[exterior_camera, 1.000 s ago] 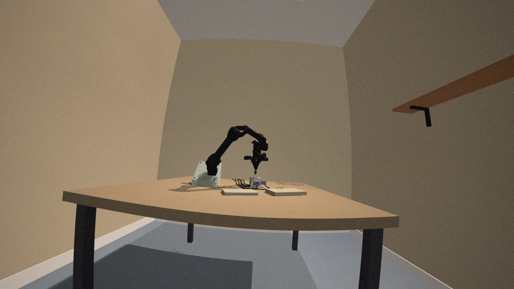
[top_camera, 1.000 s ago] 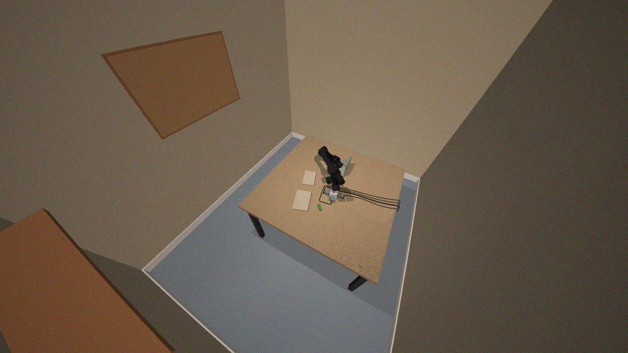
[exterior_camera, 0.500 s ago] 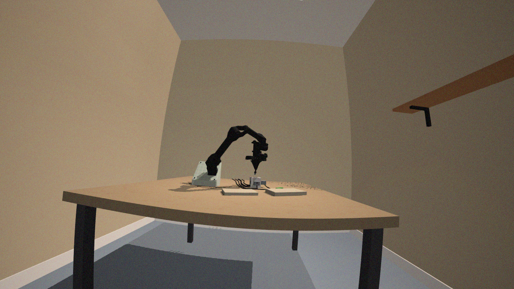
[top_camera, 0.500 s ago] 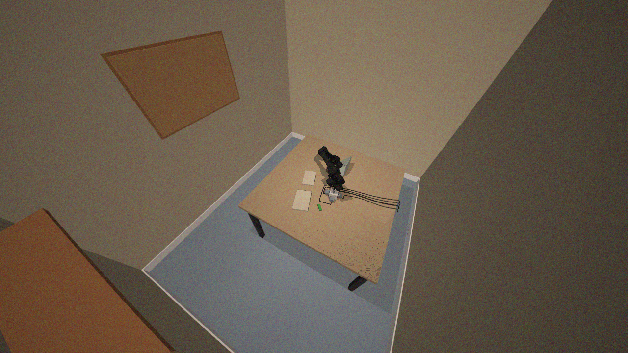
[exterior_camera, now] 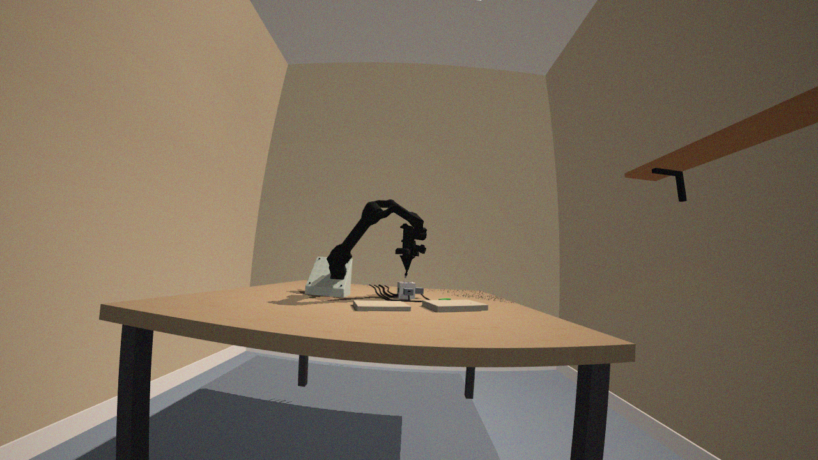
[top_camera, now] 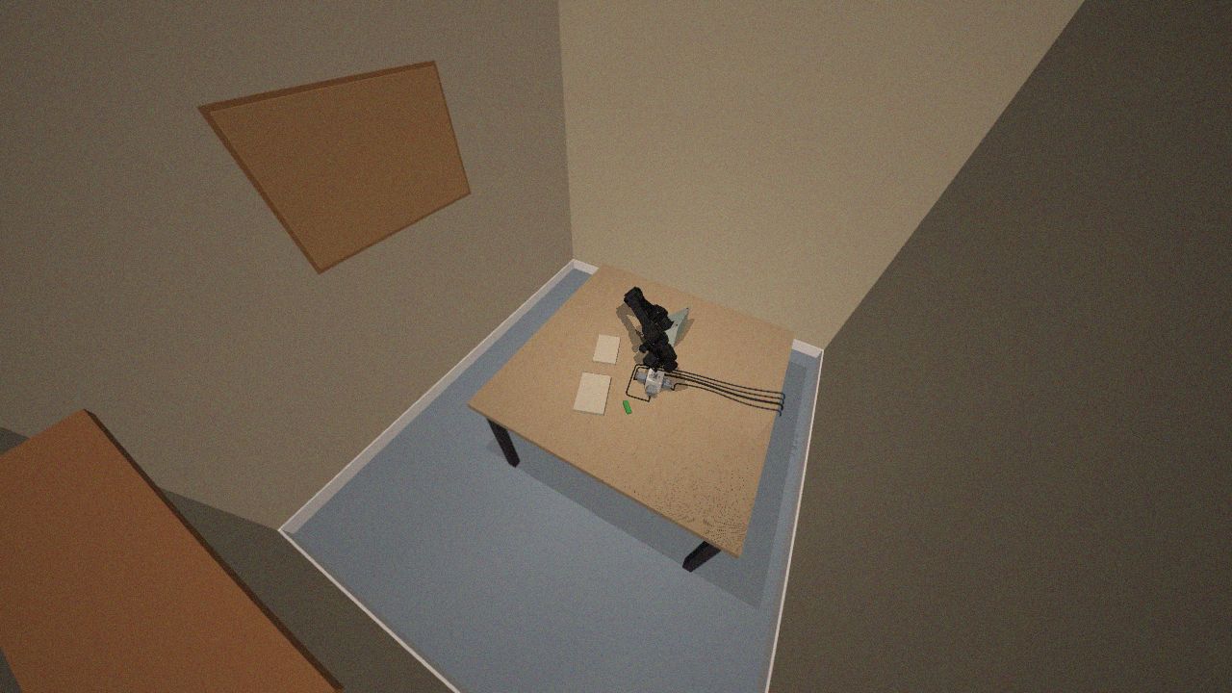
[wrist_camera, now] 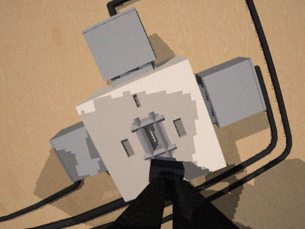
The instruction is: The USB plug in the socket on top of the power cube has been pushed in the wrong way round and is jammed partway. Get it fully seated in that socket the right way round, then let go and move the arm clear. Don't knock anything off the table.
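Note:
The white power cube stands on the table with grey plugs in three of its sides. The socket in its top face is uncovered in the wrist view. My gripper points straight down a little above the cube. It is shut on the small dark USB plug, which sits at the fingertips clear of the socket. The plug is too small to make out in the top and exterior views.
Black cables loop around the cube and run to the table edge. Two pale flat slabs and a small green piece lie beside the cube. The arm's base stands behind.

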`<state>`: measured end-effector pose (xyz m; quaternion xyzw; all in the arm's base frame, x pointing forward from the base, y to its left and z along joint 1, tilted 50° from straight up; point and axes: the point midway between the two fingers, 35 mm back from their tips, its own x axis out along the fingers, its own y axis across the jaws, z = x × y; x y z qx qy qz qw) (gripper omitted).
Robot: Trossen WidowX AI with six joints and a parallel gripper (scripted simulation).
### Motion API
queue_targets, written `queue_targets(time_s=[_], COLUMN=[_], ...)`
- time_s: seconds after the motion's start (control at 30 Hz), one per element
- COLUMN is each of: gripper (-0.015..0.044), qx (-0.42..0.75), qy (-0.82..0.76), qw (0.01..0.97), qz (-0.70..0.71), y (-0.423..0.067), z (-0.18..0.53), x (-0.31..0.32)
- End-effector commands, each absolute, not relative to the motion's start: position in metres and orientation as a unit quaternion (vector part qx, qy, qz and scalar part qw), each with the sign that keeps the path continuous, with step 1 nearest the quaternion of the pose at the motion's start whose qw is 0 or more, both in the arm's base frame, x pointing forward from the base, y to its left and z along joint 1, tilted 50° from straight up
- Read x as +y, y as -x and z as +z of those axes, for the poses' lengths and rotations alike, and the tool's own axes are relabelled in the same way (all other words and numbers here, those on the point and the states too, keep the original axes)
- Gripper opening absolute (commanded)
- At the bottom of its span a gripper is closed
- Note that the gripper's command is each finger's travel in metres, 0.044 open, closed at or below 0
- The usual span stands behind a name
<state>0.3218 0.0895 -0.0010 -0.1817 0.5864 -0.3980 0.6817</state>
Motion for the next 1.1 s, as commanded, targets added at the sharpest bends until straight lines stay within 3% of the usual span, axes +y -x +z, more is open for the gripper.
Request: queue_targets(time_s=[0.0, 1.07], gripper=[0.0000, 0.0000], qx=[0.608, 0.703], qy=[0.219, 0.473], qw=[0.671, 0.524], qz=[-0.364, -0.086], y=[-0.3219, -0.3219], z=[-0.0014, -0.0013], x=[0.0894, 0.0894])
